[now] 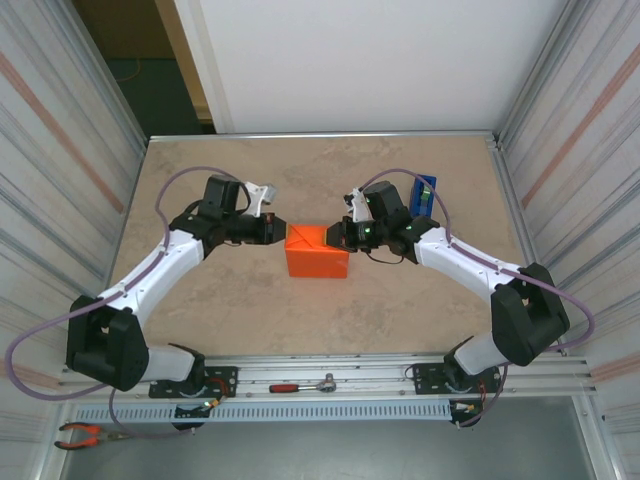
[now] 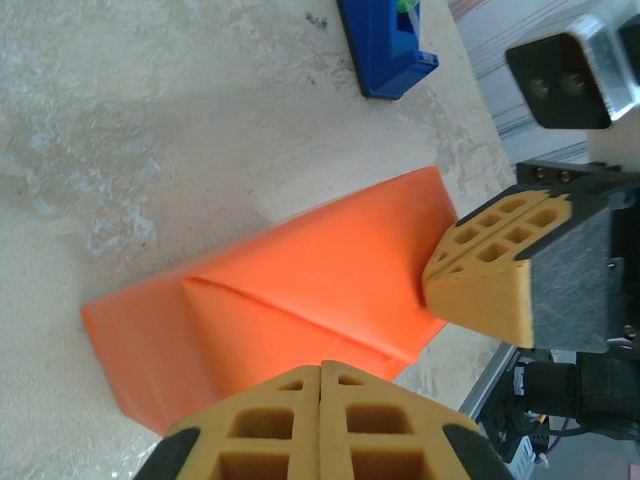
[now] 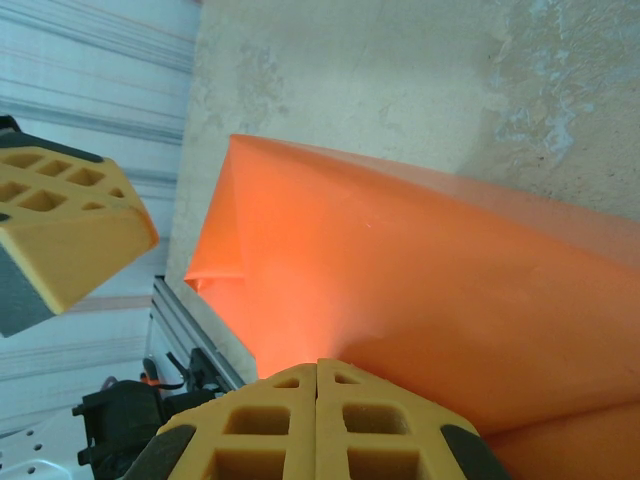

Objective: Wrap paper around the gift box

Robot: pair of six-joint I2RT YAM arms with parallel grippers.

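Orange-handled pliers (image 1: 85, 434) lie at the near left, below the arm bases, on the grey ledge in front of the metal rail (image 1: 330, 372).

Left gripper (image 1: 281, 231): yellow latticed fingers pressed flat together, nothing between them. It reaches in from the left, with its tip just beside the left end of the parcel. Cannot tell whether it touches.

The paper (image 1: 317, 252) is a bright orange thin sheet folded tight into a box-shaped parcel. It sits on the beige stone-patterned tabletop (image 1: 200, 300) at mid-table, between the two grippers. A diagonal crease runs across its top, and a triangular flap is folded down at the end, seen from the left wrist. The paper covers the gift box on every side that shows. The parcel rests flat on the table.

A ratchet wrench with a red handle (image 1: 301, 385) lies on the near rail, roughly in line with the parcel.

Right gripper (image 1: 336, 235): fingers closed against each other, gripping nothing. It comes in from the right, and its tip meets the top right end of the parcel. From the left wrist, one yellow fingertip appears to touch the paper's edge there.

A narrow blue plastic tape dispenser (image 1: 423, 194) stands on the table further right and further back, behind the right arm's wrist and well apart from the parcel.
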